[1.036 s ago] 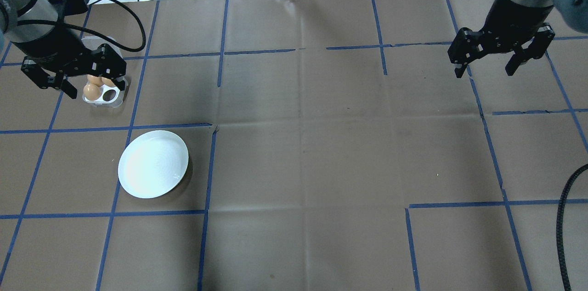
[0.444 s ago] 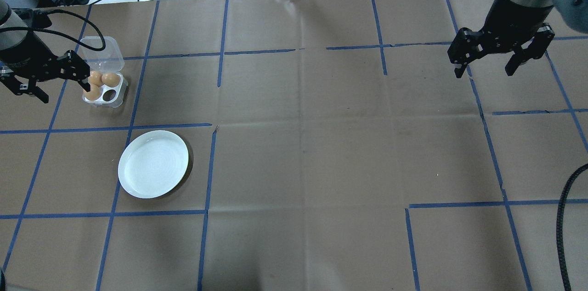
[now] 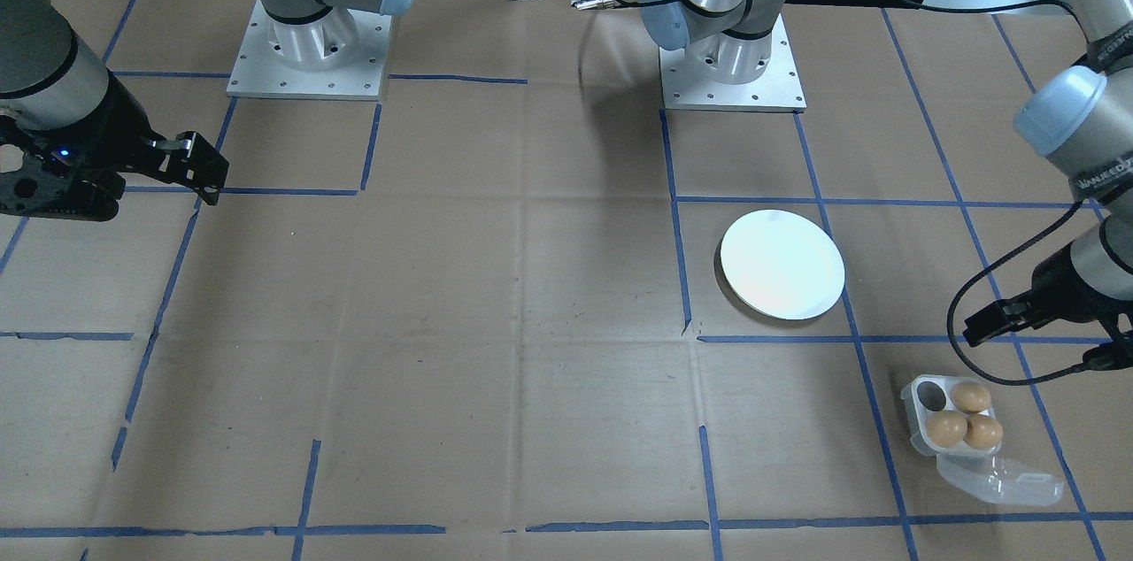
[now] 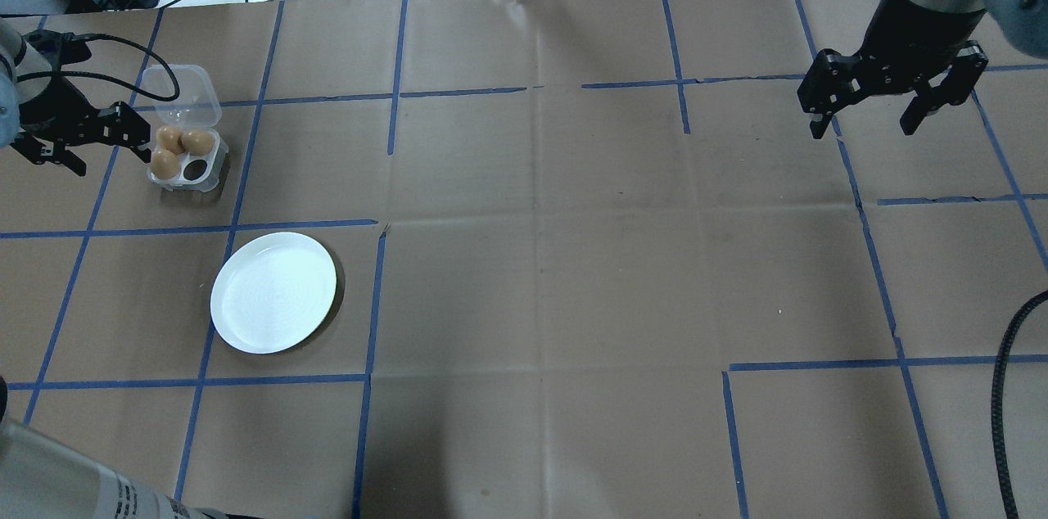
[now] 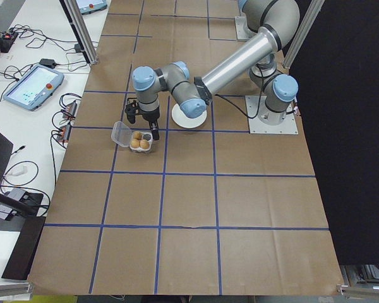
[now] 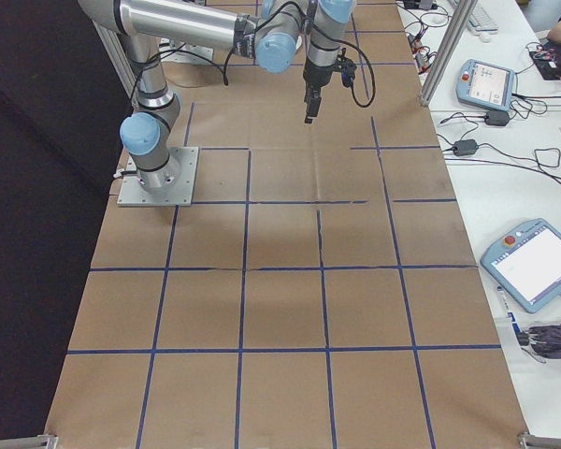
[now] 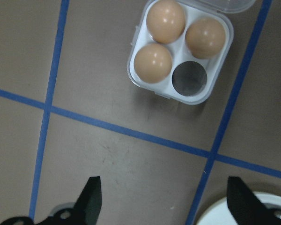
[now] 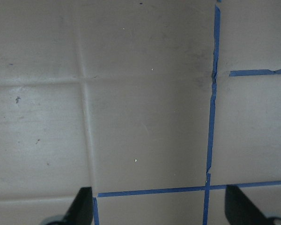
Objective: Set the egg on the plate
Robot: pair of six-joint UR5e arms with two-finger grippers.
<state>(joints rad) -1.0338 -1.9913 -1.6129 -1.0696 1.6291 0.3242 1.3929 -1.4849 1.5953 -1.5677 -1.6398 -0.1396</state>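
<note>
We see the left gripper [image 4: 70, 138] hanging with jaws spread wide and holding nothing, just beside the clear egg box [image 4: 187, 159]. Three brown eggs [image 7: 165, 21] sit in their cups, one cup bare. The white plate [image 4: 273, 291] lies near the box. Far across, the right gripper [image 4: 892, 106] gapes too, over bare paper.

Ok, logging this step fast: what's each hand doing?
Left hand: open, empty, beside the egg box.
Right hand: open, empty.
</note>
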